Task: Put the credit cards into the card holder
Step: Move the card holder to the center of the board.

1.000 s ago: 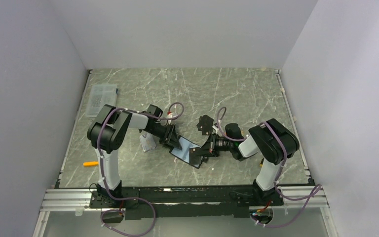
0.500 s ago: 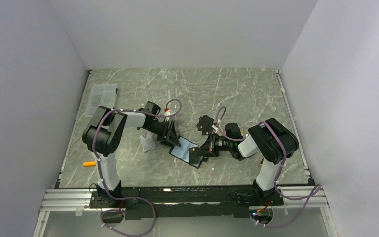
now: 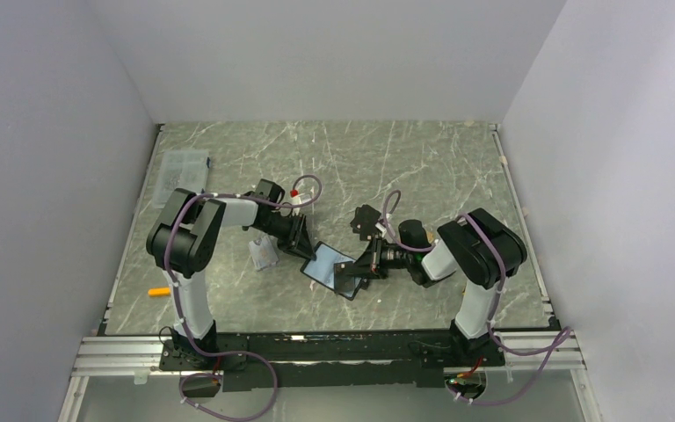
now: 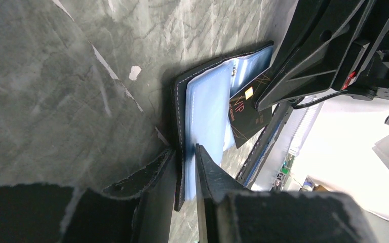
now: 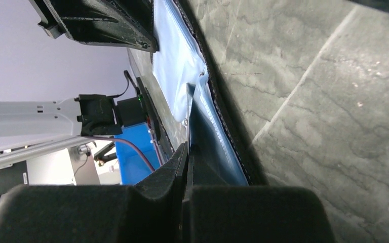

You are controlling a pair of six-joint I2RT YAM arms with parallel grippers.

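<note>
Your left pincer (image 4: 184,152) grips one edge of the card holder (image 4: 207,111), which lies open on the tabletop (image 4: 55,101). Your right pincer (image 5: 187,149), clenched, holds a black credit card (image 4: 248,114) at the opposite side (whether its leading edge has gone inside cannot be made out).
</note>
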